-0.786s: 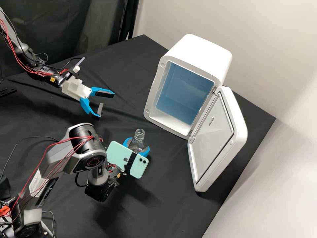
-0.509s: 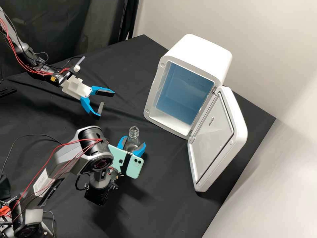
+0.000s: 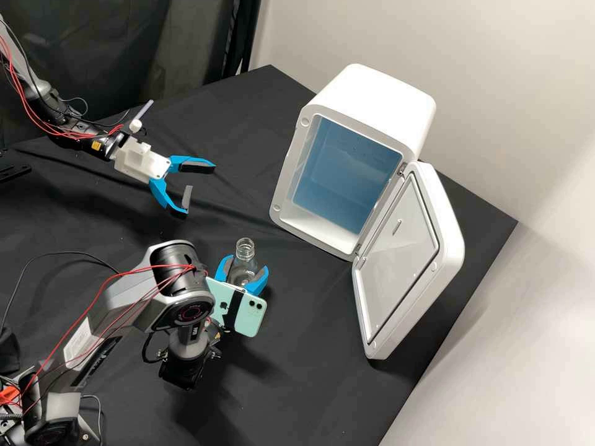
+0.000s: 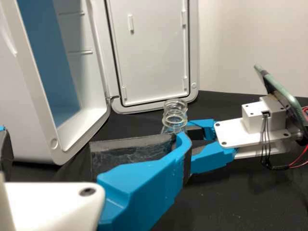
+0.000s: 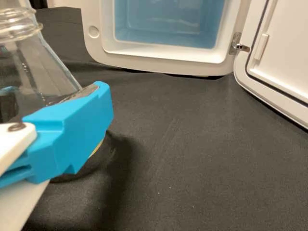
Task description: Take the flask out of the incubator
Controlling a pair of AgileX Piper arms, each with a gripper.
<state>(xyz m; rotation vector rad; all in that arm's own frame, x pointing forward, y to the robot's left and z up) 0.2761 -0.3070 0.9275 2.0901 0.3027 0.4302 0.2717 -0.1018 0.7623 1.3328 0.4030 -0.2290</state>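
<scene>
Flask [image 3: 243,265], clear glass, stands upright low at the black bench [image 3: 248,118], outside the white incubator [image 3: 372,102] and near its open front. The right gripper [image 3: 243,277] has its blue fingers closed against the flask's sides. The incubator's door [image 3: 427,248] hangs wide open, showing a blue interior. The left gripper [image 3: 197,186] hovers well apart from the flask, fingers spread wide, holding nothing.

Clear glass flask [image 3: 244,253], glossy wht plastic incubator [image 3: 372,102], matt blk cloth bench [image 3: 260,111]
</scene>
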